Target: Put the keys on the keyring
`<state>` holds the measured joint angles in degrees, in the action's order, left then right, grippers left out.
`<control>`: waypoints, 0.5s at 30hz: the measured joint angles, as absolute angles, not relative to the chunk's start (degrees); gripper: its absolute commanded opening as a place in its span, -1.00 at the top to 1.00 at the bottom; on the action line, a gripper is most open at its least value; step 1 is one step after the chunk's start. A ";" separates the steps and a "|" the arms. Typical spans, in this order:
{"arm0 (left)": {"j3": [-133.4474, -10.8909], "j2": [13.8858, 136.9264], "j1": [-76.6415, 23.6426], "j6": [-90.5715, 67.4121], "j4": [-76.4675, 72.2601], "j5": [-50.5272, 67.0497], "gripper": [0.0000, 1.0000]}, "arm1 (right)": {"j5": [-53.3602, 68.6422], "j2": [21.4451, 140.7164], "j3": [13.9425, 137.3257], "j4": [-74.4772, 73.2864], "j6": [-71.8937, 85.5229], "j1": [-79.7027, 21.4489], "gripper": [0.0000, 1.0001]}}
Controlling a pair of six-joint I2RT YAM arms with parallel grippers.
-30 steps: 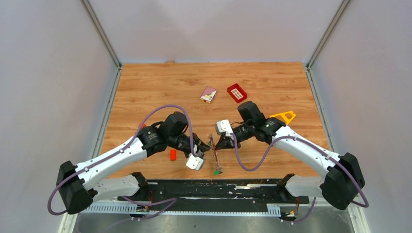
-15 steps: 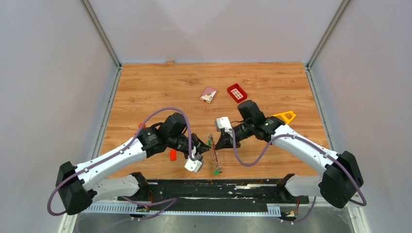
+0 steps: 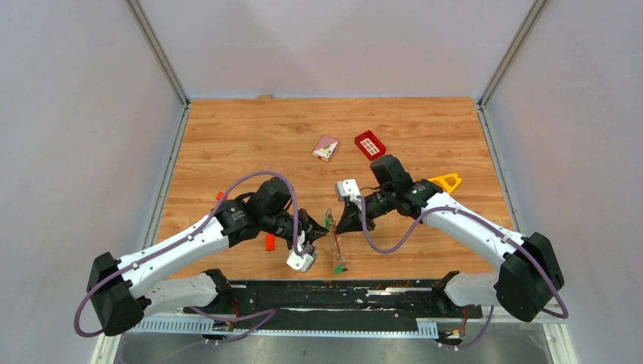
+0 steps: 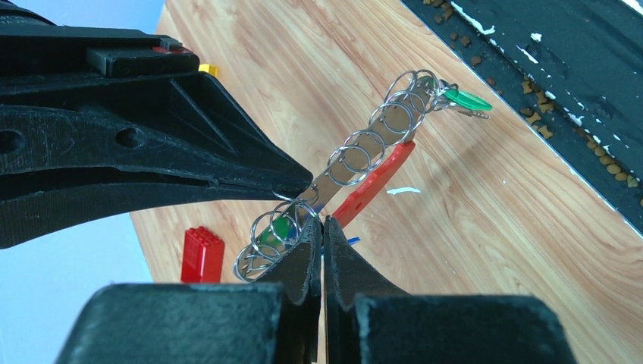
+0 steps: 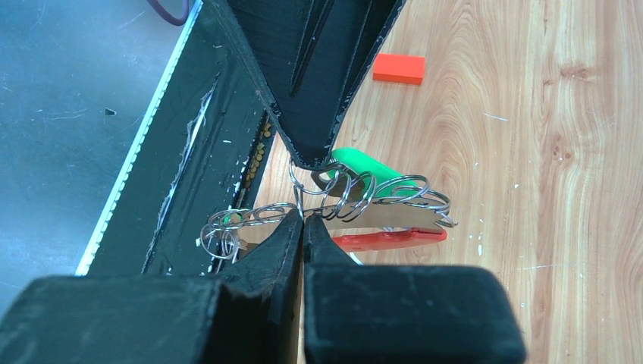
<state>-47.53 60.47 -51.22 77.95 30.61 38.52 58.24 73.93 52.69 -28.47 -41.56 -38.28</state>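
Threading: your left fingers [image 4: 303,258] and right fingers [image 5: 280,243] are both clamped shut on the keyring [image 4: 364,148]; next, slide the green key [image 5: 364,167] beside them along its coil.

Silver, red, green on wood grain
Silver-looped keyring [image 4: 364,145] with red arc; green-headed key [image 5: 364,167]; light-brown wood-grain counter [image 3: 250,136].

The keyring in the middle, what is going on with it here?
Both arms work on the keyring. The left tool and the right tool are shut, each pinching its wire loops at one end, tip to tip. A green key sits among the loops there; a second green key is at the far end.
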 measured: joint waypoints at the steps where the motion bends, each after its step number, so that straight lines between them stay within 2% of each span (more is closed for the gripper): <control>1: -47.51 60.47 -51.22 78.26 30.63 38.52 1.00 | 58.37 73.95 52.69 -28.47 -41.45 -38.22 1.00; 15: -47.40 60.10 -51.24 81.58 31.05 38.79 1.00 | 60.18 74.19 52.69 -28.45 -40.99 -37.41 1.00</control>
<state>-47.40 60.10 -51.24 81.58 31.05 38.79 60.18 74.19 52.69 -28.45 -40.99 -37.41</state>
